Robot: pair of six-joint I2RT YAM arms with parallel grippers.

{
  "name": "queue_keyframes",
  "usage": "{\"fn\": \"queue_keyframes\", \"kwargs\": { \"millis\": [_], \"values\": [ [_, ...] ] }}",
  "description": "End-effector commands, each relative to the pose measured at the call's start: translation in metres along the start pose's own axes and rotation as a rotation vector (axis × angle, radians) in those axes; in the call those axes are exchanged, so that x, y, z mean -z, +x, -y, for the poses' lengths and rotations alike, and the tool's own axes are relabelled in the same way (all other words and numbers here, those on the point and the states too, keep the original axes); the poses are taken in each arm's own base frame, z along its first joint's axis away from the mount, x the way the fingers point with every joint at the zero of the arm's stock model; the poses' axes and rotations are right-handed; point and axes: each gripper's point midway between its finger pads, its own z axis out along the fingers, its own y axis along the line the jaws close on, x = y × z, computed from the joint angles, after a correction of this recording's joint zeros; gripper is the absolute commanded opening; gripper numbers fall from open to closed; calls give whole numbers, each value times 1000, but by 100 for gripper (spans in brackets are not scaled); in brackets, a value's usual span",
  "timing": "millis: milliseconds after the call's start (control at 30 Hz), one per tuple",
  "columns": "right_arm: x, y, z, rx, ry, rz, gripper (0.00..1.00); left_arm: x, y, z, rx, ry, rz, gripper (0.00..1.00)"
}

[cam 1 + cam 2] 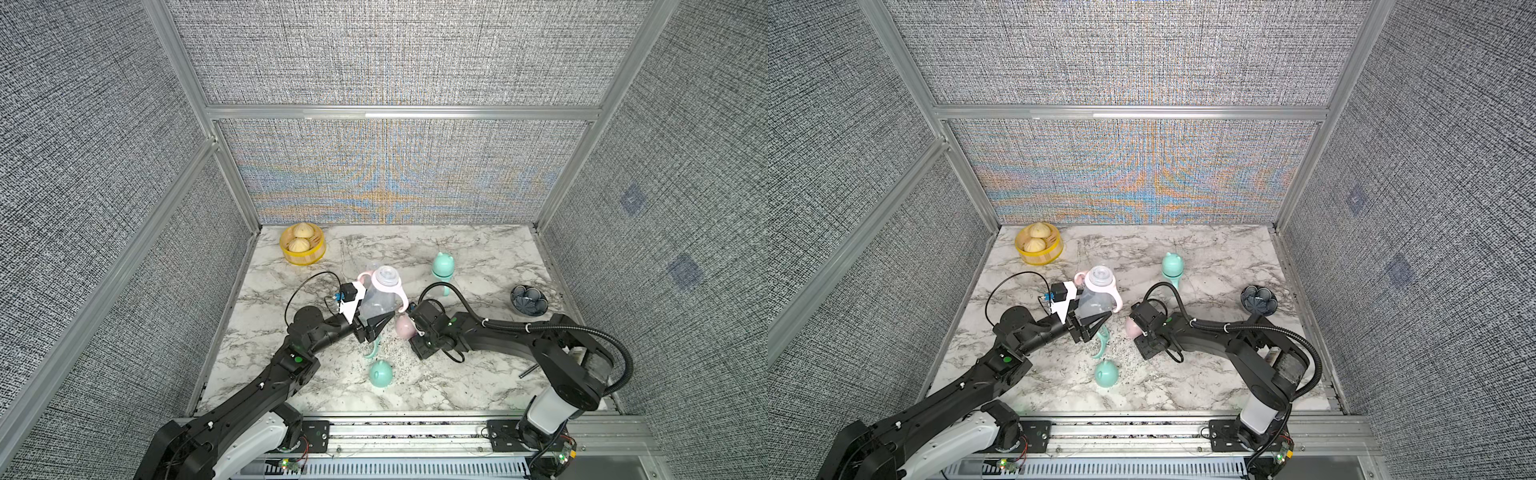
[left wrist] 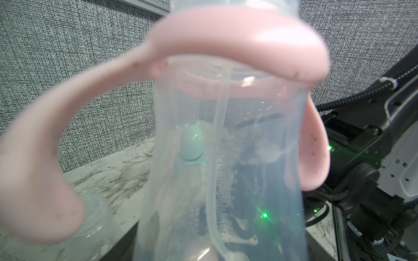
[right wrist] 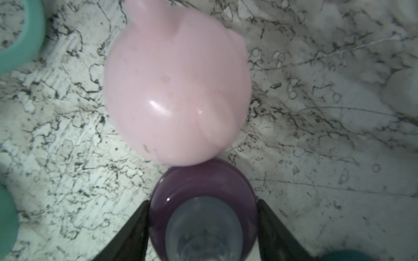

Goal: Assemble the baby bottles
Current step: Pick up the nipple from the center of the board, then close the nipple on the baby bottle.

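My left gripper [image 1: 375, 323] is shut on the lower body of a clear baby bottle [image 1: 376, 299] and holds it tilted above the table. That bottle carries a pink handle ring [image 2: 237, 43] and a clear nipple on top. My right gripper [image 3: 203, 201] points down at the table, its fingers against both sides of a purple nipple collar [image 3: 203, 187]. A pink eared dome cap [image 3: 176, 90] lies just beyond the collar. A mint handle ring [image 1: 371, 350] and a mint dome cap [image 1: 380, 373] lie near the front. An assembled mint bottle [image 1: 442, 270] stands behind.
A yellow steamer basket [image 1: 309, 257] with buns sits at the back left corner. A dark patterned bowl [image 1: 529, 300] is at the right edge. Another clear bottle [image 2: 95, 217] shows below the held one in the left wrist view. A dark rod [image 1: 528, 371] lies by the right arm.
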Motion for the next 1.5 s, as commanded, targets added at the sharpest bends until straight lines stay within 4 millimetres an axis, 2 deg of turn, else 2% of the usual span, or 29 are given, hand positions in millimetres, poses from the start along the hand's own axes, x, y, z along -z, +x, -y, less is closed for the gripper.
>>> {"fn": "queue_keyframes", "kwargs": {
  "millis": [0,300,633,800,900,1100,1200,1467],
  "values": [
    [10,-2,3,-9,13,8,62,-1,-5,-2,-20,-5,24,11],
    [66,-13,13,-92,-58,58,58,-18,1,7,-31,104,25,10],
    [165,-50,38,-152,-140,185,54,-24,12,13,-12,161,62,9],
    [212,-65,36,-137,-192,251,54,-23,22,19,-1,181,62,9],
    [233,-70,32,-136,-252,263,54,-20,28,21,6,176,63,8],
    [262,-84,23,-103,-327,281,54,-20,37,33,-5,196,53,7],
    [275,-89,10,-79,-401,275,54,-20,40,36,-20,194,46,7],
    [295,-95,-13,-37,-540,215,54,-22,50,46,-60,197,22,7]
  ]
}}
